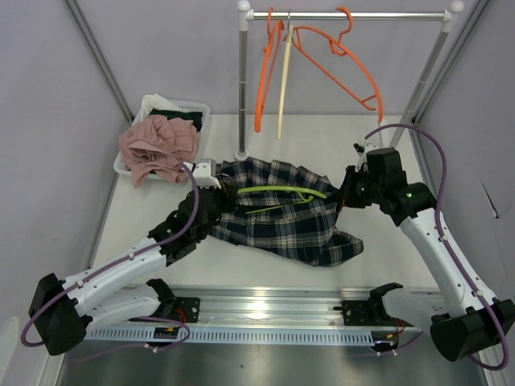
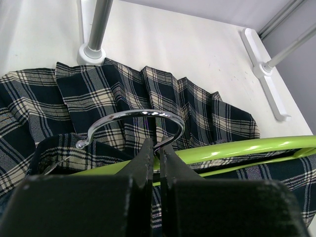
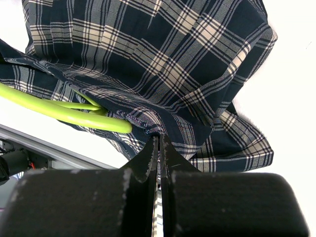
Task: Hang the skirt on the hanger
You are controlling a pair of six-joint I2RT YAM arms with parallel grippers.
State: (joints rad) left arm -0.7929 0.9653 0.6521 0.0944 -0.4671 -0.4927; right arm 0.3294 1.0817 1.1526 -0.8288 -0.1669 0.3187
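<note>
Where hanger (image 1: 282, 191) threads skirt (image 1: 306, 233), rack post (image 1: 242, 80) behind.

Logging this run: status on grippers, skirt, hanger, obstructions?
Left gripper shut on green hanger below hook. Right gripper shut on skirt edge. Skirt on table, hanger end tucked under fabric. Rack post base at skirt's far edge.

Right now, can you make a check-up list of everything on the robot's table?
Surface: white table, no spills seen.
Job's things: plaid skirt lying crumpled; green hanger across it, partly tucked inside.
Clutter: white basket holding pink clothes, far left.
Grippers: left gripper shut at the base of the hanger's chrome hook; right gripper shut on the skirt's edge.
Cables: purple cables loop along both arms.
Surroundings: clothes rail with orange hangers; pale walls.
</note>
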